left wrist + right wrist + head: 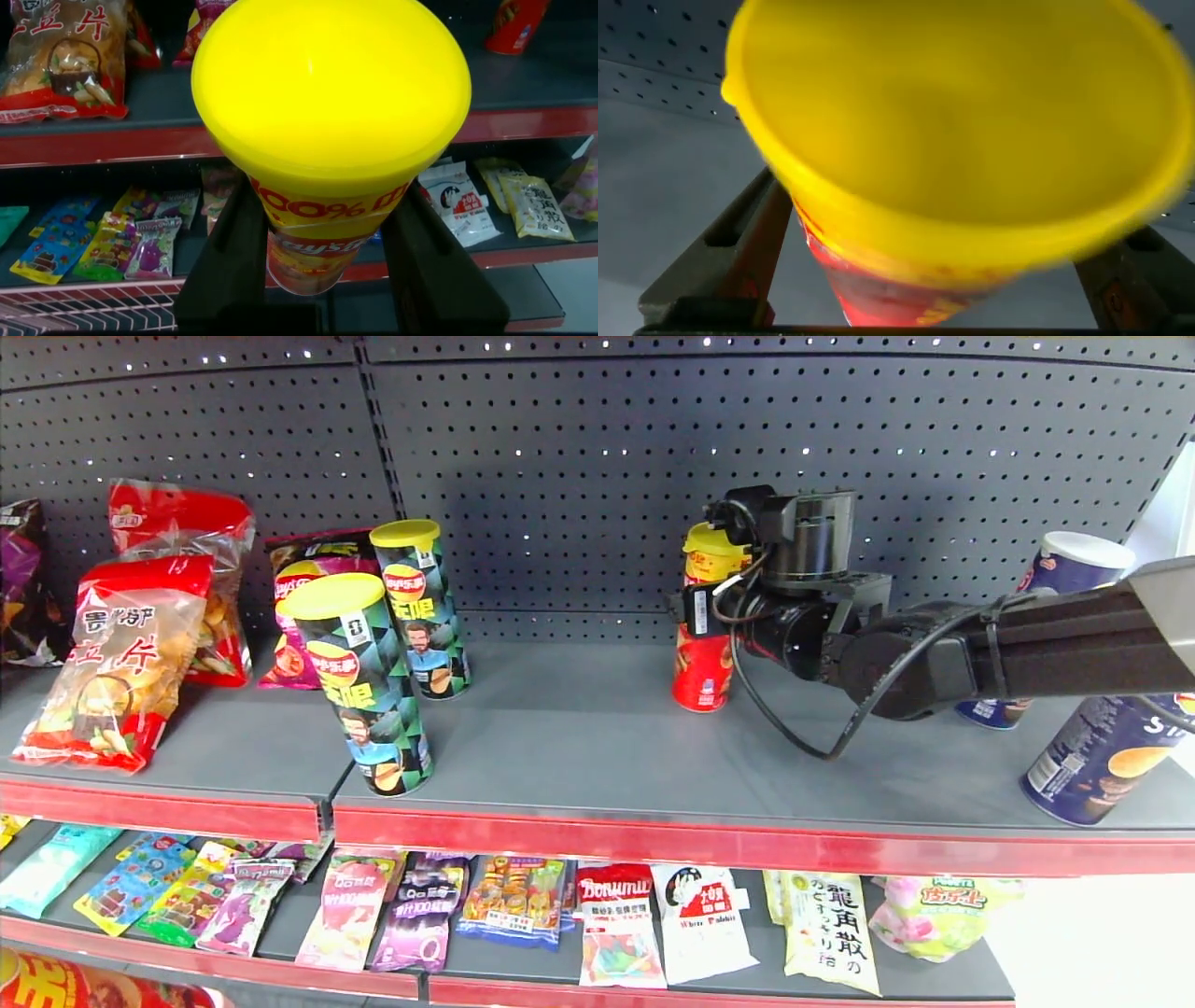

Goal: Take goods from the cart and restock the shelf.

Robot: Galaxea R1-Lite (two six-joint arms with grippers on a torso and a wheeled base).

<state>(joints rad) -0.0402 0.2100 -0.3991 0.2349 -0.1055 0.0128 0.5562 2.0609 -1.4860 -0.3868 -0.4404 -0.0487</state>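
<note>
A red chip can (703, 663) with a yellow lid stands slightly tilted on the upper shelf (579, 737), its base on the shelf board. My right gripper (711, 616) reaches in from the right and is open around this can; in the right wrist view the yellow lid (962, 121) looms large between the dark fingers (752, 247). In the left wrist view my left gripper (322, 275) is shut on a second yellow-lidded chip can (327, 103), held in the air in front of the shelves.
Two green-black cans (369, 681) (422, 607) and red snack bags (112, 663) fill the upper shelf's left. Blue cans (1097, 761) (1069, 565) stand at its right. Free board lies between the green cans and the red can. Candy bags (616, 919) line the lower shelf.
</note>
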